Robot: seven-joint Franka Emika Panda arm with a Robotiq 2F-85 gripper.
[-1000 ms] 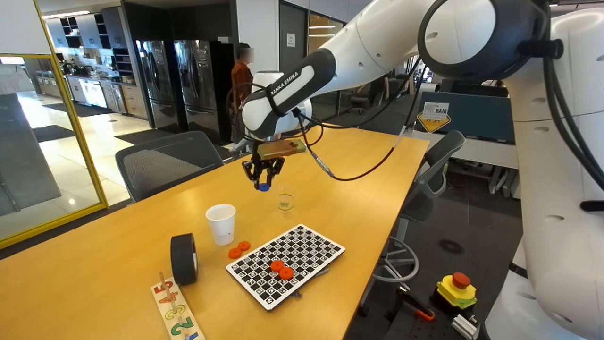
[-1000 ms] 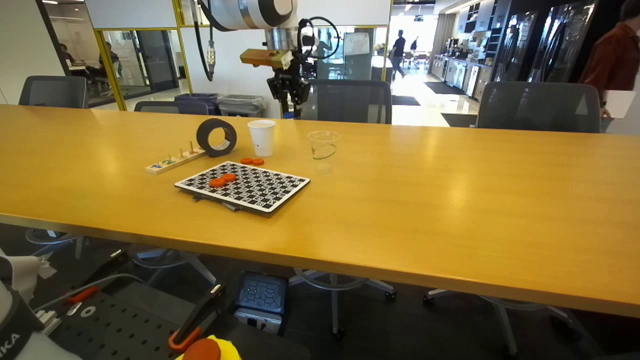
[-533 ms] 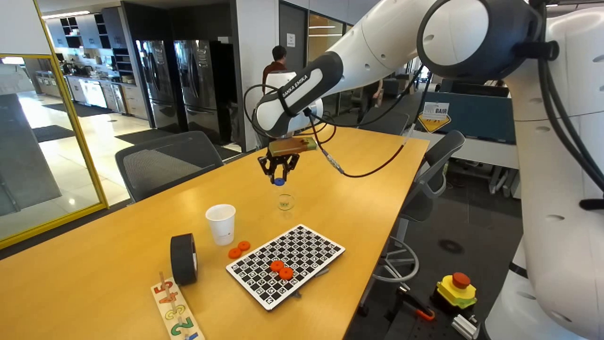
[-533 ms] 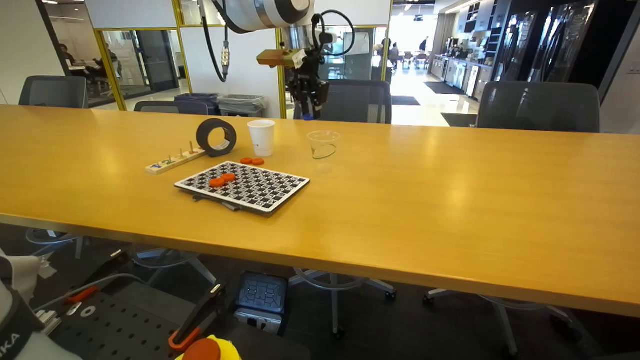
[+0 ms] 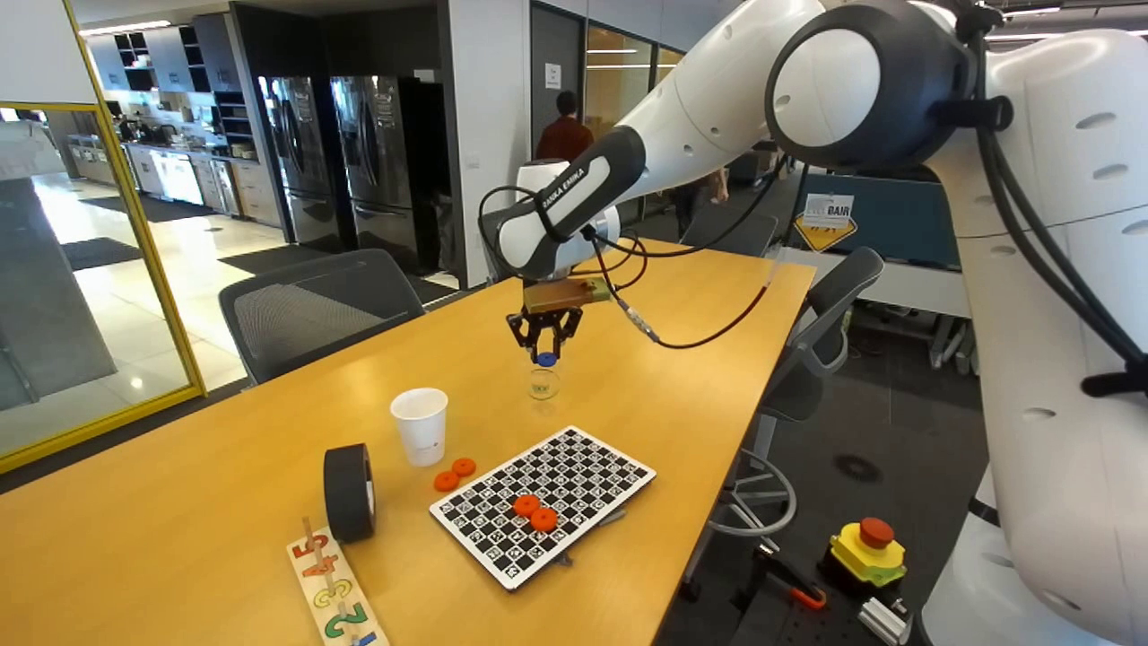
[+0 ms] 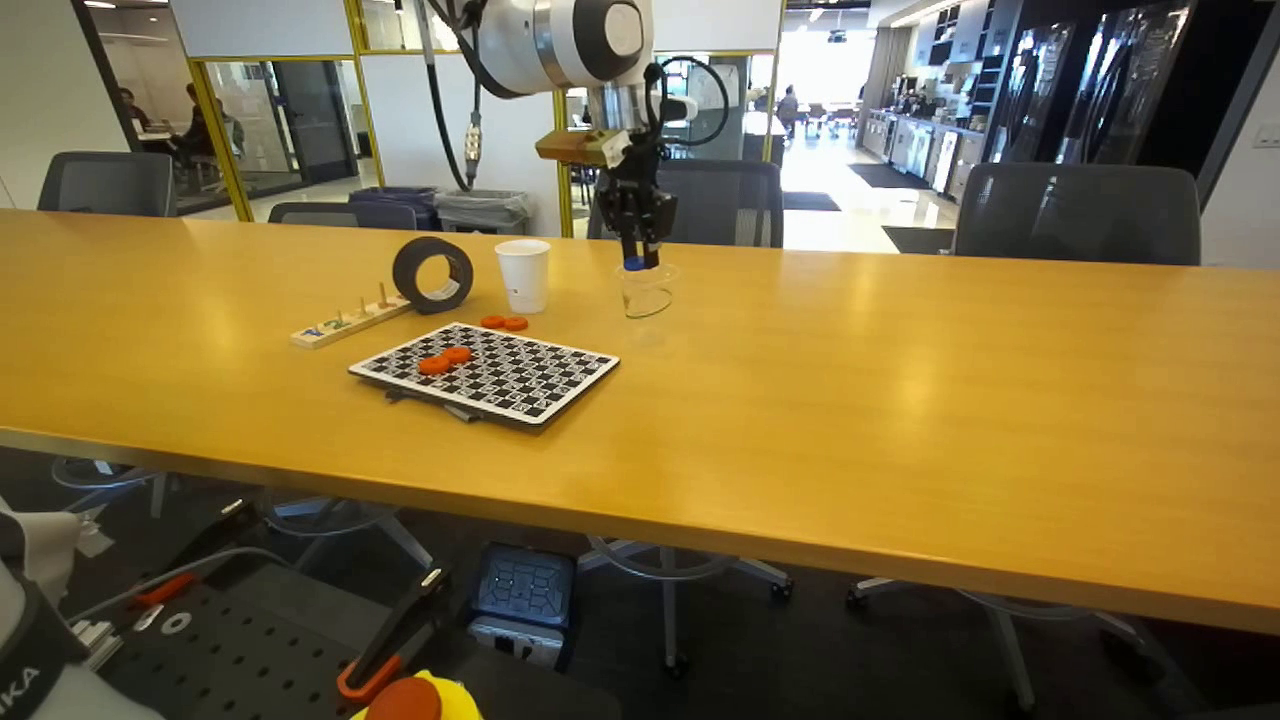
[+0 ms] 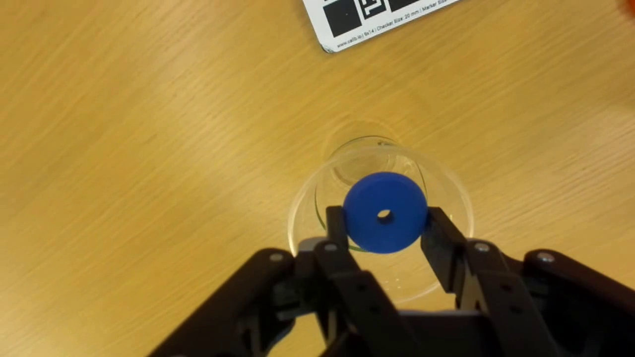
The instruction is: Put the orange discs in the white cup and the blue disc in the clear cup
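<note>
My gripper (image 7: 385, 217) is shut on the blue disc (image 7: 384, 191), held by its edges between the two fingertips. In the wrist view the disc lies within the rim of the clear cup (image 7: 464, 198). The fingertips are above the rim of the clear cup (image 6: 648, 298); the disc is above the rim. The white cup (image 5: 420, 429) stands upright nearby. Two orange discs (image 5: 446, 481) lie on the table by the white cup. Two more orange discs (image 5: 543, 519) lie on the checkered board.
The checkered board (image 5: 583, 467) lies near the cups, its corner (image 7: 342, 25) showing in the wrist view. A black tape roll (image 5: 348, 492) stands upright beside a wooden number strip with pegs (image 5: 336, 588). A chair (image 5: 318, 309) is at the table's far edge.
My gripper has moved to the right in both exterior views with the blue disc and come down over the clear cup. The cups, orange discs and board have not moved.
</note>
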